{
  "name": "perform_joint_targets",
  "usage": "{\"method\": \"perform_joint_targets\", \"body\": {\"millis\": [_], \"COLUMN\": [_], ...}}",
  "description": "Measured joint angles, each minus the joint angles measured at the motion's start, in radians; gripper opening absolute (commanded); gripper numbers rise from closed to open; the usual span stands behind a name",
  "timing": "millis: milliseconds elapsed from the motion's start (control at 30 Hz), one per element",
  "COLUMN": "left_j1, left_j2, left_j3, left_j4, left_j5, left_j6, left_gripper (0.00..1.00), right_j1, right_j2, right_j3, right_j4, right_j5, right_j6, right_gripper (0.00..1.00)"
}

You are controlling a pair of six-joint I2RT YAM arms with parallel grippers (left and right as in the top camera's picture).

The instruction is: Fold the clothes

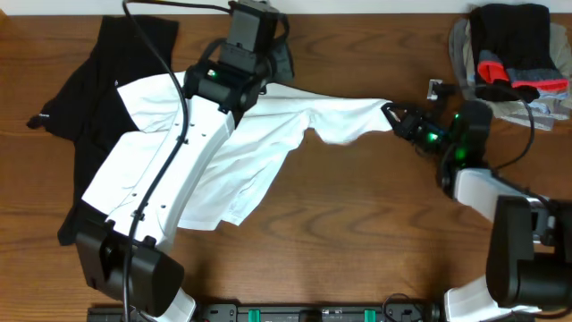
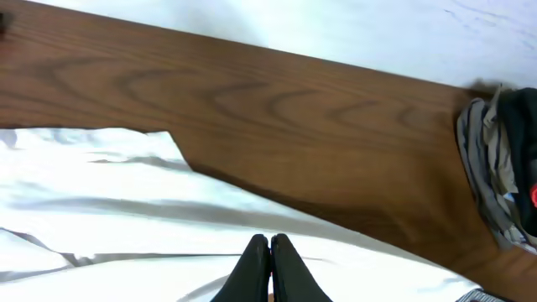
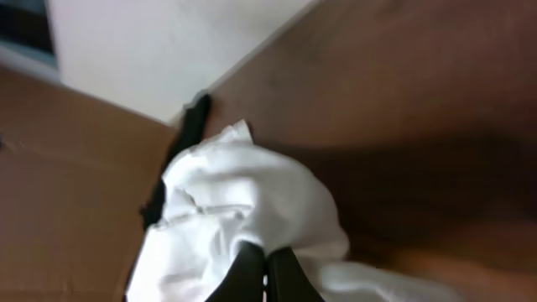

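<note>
The white T-shirt [image 1: 259,143] lies spread across the middle of the table, with one end drawn out to the right. My left gripper [image 1: 265,79] is at the shirt's far edge; in the left wrist view its fingers [image 2: 270,252] are shut high above the white cloth [image 2: 126,210]. My right gripper [image 1: 394,115] is shut on the shirt's right tip, and its fingers [image 3: 268,260] pinch a bunched fold of the shirt [image 3: 243,193]. The black garment [image 1: 98,80] lies at the far left, partly under the shirt and my left arm.
A pile of other clothes [image 1: 514,49], black, red and grey, sits at the far right corner; it also shows in the left wrist view [image 2: 503,168]. Bare wood table [image 1: 357,215] shows in front of the shirt. My left arm lies across the shirt's left half.
</note>
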Motion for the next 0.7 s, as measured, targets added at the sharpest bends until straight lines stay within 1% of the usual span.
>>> {"method": "perform_joint_targets", "body": {"millis": [133,233,333,433,600,700], "left_j1": [-0.008,-0.01,-0.01,-0.009,-0.009,-0.009], "left_j2": [0.006,0.018,0.029,0.033,0.033,0.033], "left_j3": [0.0,0.0,-0.001,-0.003,-0.006,-0.007], "left_j4": [-0.014,-0.06,-0.138,-0.24,-0.391,-0.5], "left_j5": [0.001,0.001,0.0,0.001,0.001,0.002], "left_j6": [0.017,0.042,0.083,0.127,0.202,0.261], "left_gripper": [0.06,0.06,0.06,0.06,0.06,0.06], "right_j1": [0.0,0.002,0.011,0.018,0.012,-0.001], "right_j2": [-0.032,-0.04,-0.04,-0.04,-0.043,-0.043], "right_j3": [0.135,0.257,0.365,0.433,0.474,0.48], "right_j4": [-0.35,-0.621,-0.824,-0.909,-0.935,-0.936], "right_j5": [0.032,0.11,0.225,0.349,0.49,0.53], "right_j6": [-0.193,-0.336,-0.458,-0.544,-0.617,-0.642], "right_gripper": [0.01,0.01,0.01,0.01,0.01,0.01]}}
